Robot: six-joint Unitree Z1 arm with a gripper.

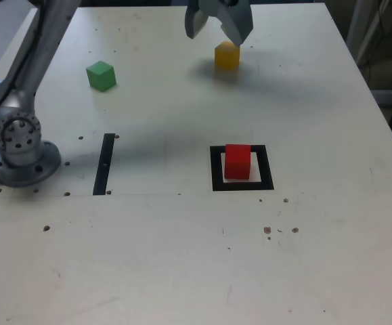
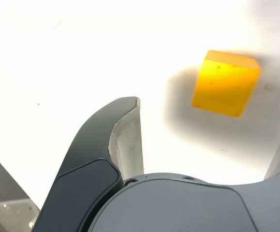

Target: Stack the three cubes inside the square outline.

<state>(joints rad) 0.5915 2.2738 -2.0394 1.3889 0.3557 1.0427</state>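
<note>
The yellow cube (image 1: 227, 55) rests on the table near the far edge. My gripper (image 1: 218, 35) hangs just above it, open, with nothing between its jaws. In the wrist view the yellow cube (image 2: 226, 83) lies on the table ahead of the gripper (image 2: 211, 121), off toward one finger and touched by neither finger. The red cube (image 1: 237, 161) stands inside the square outline (image 1: 216, 169), near mid-table. Alone left of the exterior view's centre sits the green cube (image 1: 101, 75).
The arm's grey base (image 1: 18, 145) is bolted at the exterior view's left edge. A thin black strip (image 1: 104, 164) lies on the table between the base and the outline. Small dark specks dot the tabletop.
</note>
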